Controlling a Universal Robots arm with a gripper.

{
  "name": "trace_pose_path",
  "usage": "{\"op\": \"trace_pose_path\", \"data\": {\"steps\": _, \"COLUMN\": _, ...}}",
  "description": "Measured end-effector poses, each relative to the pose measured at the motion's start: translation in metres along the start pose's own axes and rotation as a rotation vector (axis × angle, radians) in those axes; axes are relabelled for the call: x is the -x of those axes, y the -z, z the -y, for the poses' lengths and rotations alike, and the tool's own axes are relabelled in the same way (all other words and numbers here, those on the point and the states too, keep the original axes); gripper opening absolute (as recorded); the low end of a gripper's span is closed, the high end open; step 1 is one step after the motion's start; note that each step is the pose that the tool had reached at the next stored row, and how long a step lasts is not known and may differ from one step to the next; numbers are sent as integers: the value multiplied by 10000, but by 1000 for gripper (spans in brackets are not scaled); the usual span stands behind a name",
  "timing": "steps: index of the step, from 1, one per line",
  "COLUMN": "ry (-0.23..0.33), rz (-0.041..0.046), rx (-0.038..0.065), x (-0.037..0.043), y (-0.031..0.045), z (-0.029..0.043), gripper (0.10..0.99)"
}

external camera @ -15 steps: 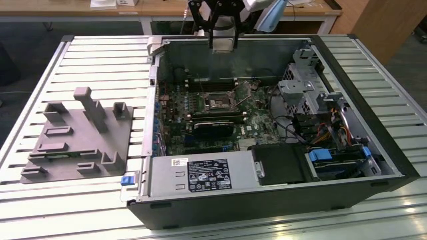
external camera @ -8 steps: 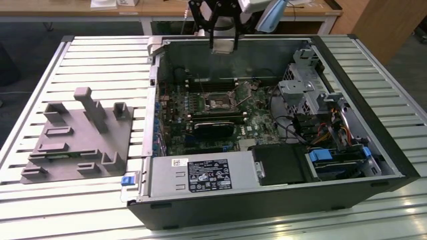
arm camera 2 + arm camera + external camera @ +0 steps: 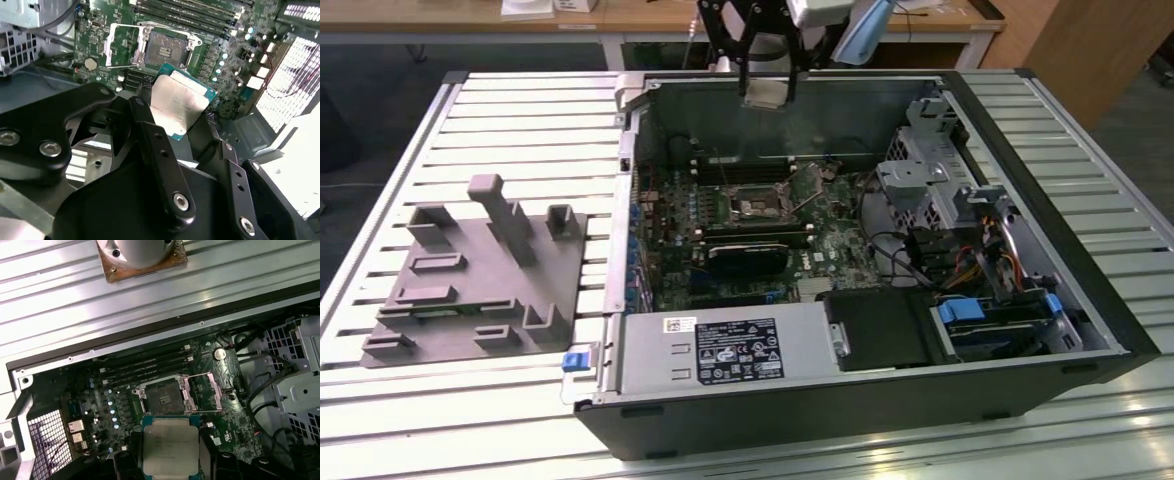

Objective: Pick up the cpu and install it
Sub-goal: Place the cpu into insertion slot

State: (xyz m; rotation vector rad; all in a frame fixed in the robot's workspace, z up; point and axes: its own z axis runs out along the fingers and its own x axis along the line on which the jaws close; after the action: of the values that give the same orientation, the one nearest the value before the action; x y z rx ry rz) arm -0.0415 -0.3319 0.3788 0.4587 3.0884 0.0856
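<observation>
Hand [image 3: 175, 114] grips cpu [image 3: 179, 97], edges apparently hidden.

Slatted metal tabletop [image 3: 520, 120] carries open black computer case [image 3: 854, 425], lying on side. Grey fixture block [image 3: 474, 275] with upright posts on tabletop at exterior view's left, just beside case. Inside case: green motherboard [image 3: 834, 240], socket [image 3: 754, 207] near middle, load plate flipped open. Memory sticks [image 3: 145, 367] beside socket, coin cell [image 3: 219, 353] near it. Power supply [image 3: 720, 352] along near wall. Drive cage [image 3: 921, 180] at exterior view's right.
</observation>
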Motion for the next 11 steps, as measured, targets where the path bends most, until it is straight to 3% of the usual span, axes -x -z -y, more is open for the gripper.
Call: {"op": "trace_pose_path", "data": {"steps": 11, "ry": -1277, "rz": 73, "rx": -13, "x": -1, "y": -11, "z": -3, "gripper": 537}}
